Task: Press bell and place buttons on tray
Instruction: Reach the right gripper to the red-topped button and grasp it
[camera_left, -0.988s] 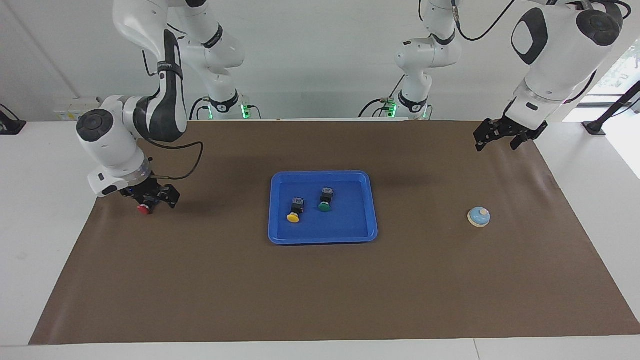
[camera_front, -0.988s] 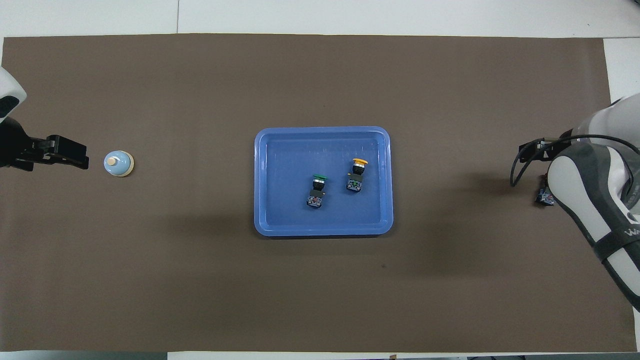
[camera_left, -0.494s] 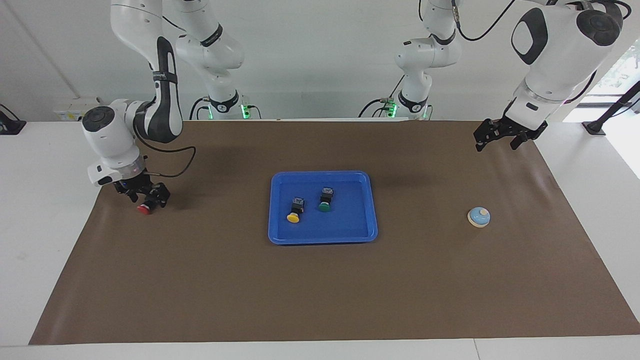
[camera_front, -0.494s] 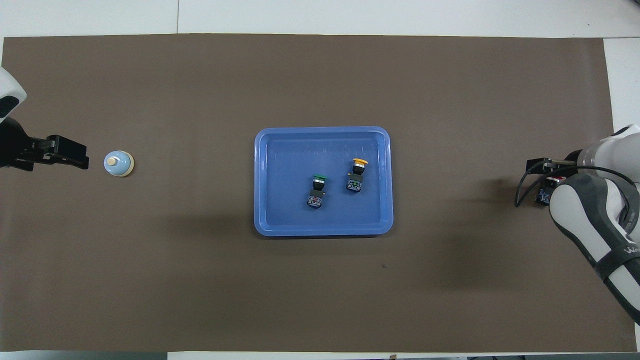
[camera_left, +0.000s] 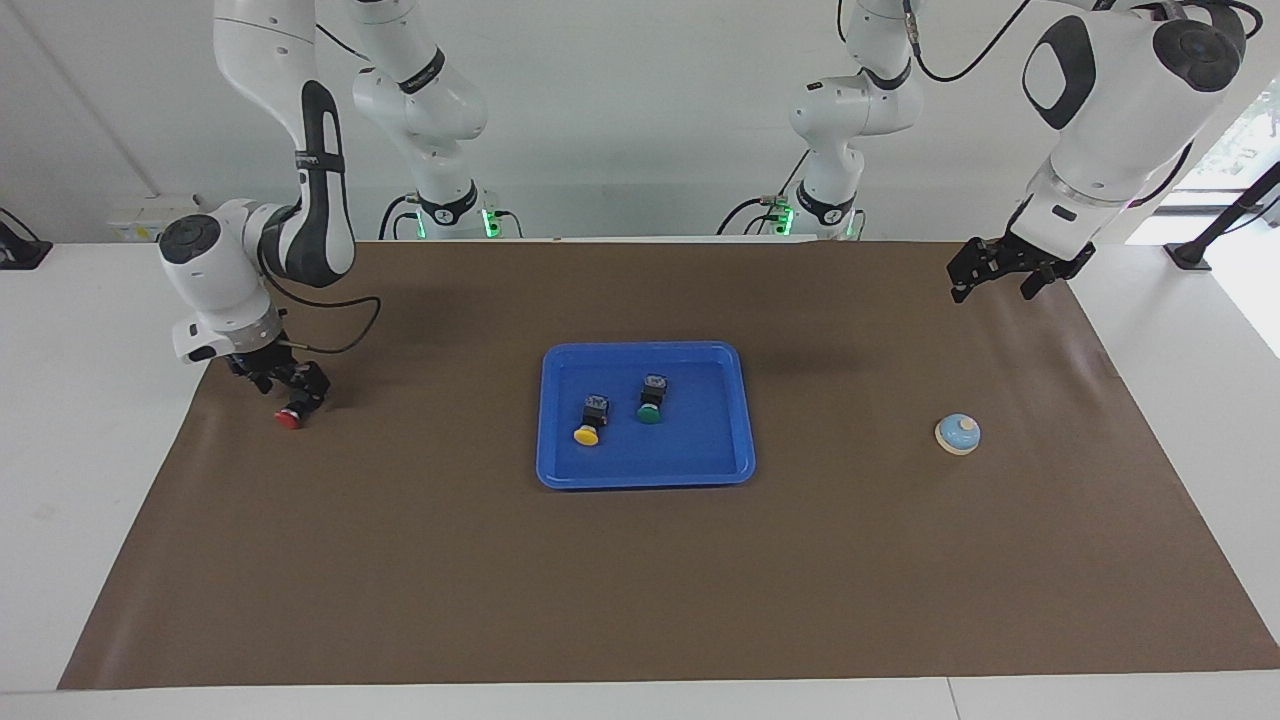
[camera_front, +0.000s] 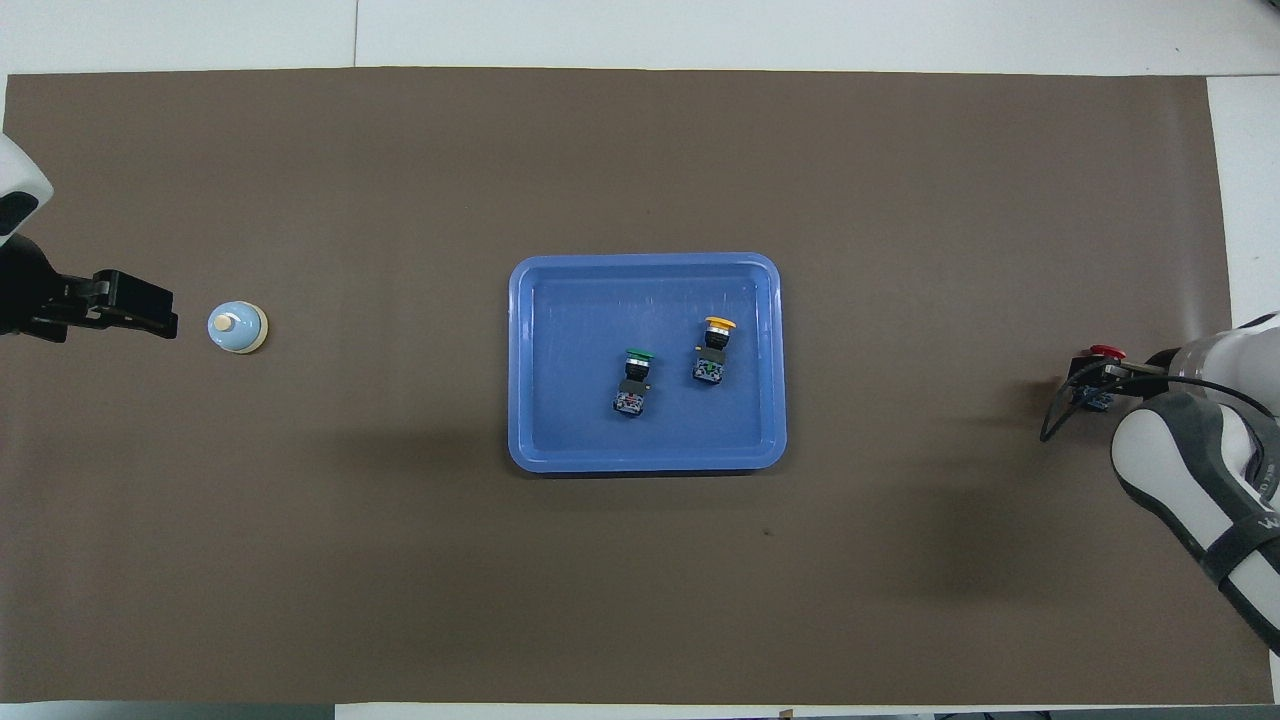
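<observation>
Right gripper (camera_left: 290, 388) low over small black-bodied red-capped push-button switch (camera_left: 289, 419) near worktop's right-arm end, fingers spread, cap pointing away from robots; left gripper (camera_left: 1003, 273) likewise spread, waiting.

open mat around a central tray

blue tray (camera_left: 742, 420) holds the yellow button (camera_left: 589, 426) and green button (camera_left: 649, 404); bare brown mat (camera_left: 640, 580) lies at its 6 o'clock in the facing view, the bell (camera_left: 958, 433) alone at 3 o'clock.

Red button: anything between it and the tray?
Nothing visible. The red button lies on the brown mat at the right arm's end, under the right gripper. Only bare mat separates it from the tray, which already holds the yellow and green buttons.
</observation>
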